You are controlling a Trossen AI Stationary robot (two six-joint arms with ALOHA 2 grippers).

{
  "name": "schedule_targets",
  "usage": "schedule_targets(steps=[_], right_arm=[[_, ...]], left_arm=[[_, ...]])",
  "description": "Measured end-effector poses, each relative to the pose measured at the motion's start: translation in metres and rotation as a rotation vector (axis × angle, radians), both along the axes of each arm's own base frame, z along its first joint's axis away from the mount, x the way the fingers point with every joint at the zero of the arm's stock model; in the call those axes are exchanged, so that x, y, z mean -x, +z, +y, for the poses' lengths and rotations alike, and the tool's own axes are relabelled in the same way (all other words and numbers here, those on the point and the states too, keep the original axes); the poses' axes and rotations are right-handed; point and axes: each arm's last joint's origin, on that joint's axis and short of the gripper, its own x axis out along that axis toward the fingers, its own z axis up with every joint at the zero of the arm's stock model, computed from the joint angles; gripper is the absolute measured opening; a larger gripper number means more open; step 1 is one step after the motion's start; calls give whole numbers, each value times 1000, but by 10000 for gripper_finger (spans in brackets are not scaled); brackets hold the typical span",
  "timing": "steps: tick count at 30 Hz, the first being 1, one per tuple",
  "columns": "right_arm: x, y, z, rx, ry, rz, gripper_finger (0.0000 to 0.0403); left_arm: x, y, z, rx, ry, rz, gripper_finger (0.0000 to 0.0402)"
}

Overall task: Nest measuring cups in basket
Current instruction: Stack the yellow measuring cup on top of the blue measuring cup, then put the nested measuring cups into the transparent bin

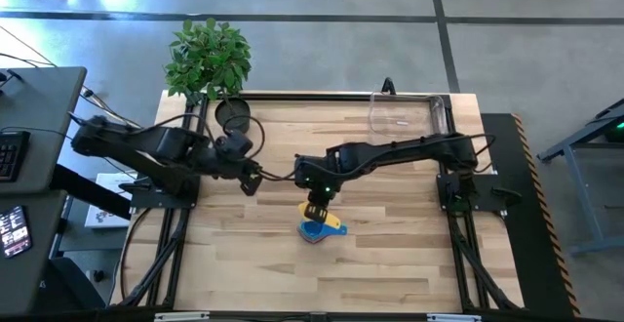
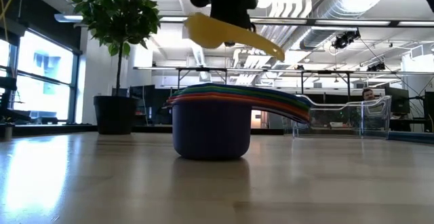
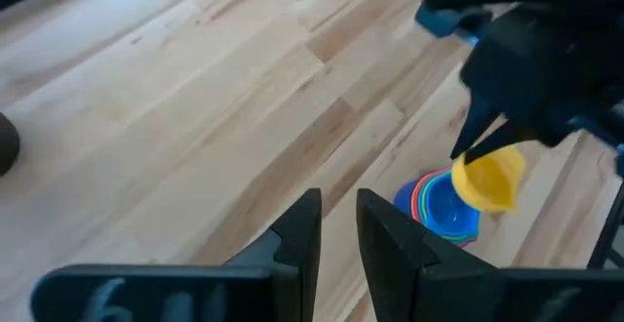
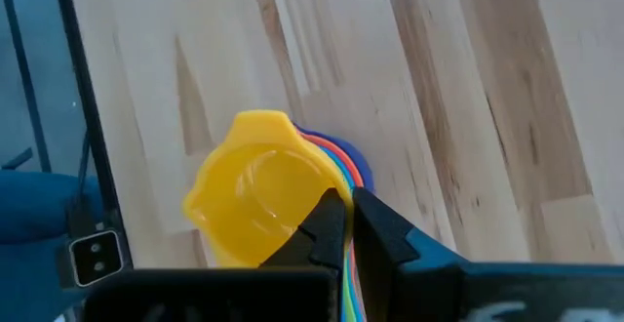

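Observation:
On the wooden table, near its middle, stands a nested stack of measuring cups (image 2: 210, 125) with a blue one outermost, their handles (image 2: 288, 105) fanning to one side. Above the stack hangs a yellow cup (image 2: 210, 30), with my right gripper (image 4: 349, 215) shut on it. In the high view that gripper (image 1: 316, 209) is just beyond the stack (image 1: 312, 231). My left gripper (image 3: 336, 232) hovers off to the table's left (image 1: 252, 181), with a narrow gap between its fingers and nothing in it. The clear basket (image 1: 409, 113) sits at the far right. My right gripper pinches the yellow cup at its rim (image 4: 327, 197), seemingly one finger inside the bowl and one outside. The fingers slant down from above. The cup hangs tilted and clear of the stack, its handle (image 2: 268, 46) sloping down to one side.
A black pot (image 1: 232, 115) with a leafy plant (image 1: 208, 57) stands at the table's far left corner. Bare wood lies all around the stack and toward the near edge.

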Motion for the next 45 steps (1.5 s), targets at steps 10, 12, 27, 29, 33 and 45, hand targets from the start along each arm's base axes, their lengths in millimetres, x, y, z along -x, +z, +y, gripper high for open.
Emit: schedule_targets(steps=[10, 12, 27, 29, 33, 45], right_arm=[[-9, -28, 15, -26, 58, 68, 0], [-9, -30, 17, -25, 82, 67, 0], [-11, -42, 19, -10, 195, 79, 0], [-12, -43, 19, -4, 205, 74, 0], [-12, -43, 19, 4, 216, 70, 4], [-13, -43, 18, 40, 216, 57, 64]], left_arm=[[1, 1, 6, -37, -1, 8, 60], [0, 1, 7, -38, 4, 3, 60], [0, 1, 9, -40, 17, 3, 60], [0, 1, 9, -40, 17, 3, 60], [0, 2, 9, -39, 17, 1, 60], [0, 1, 9, -39, 16, 2, 60]])
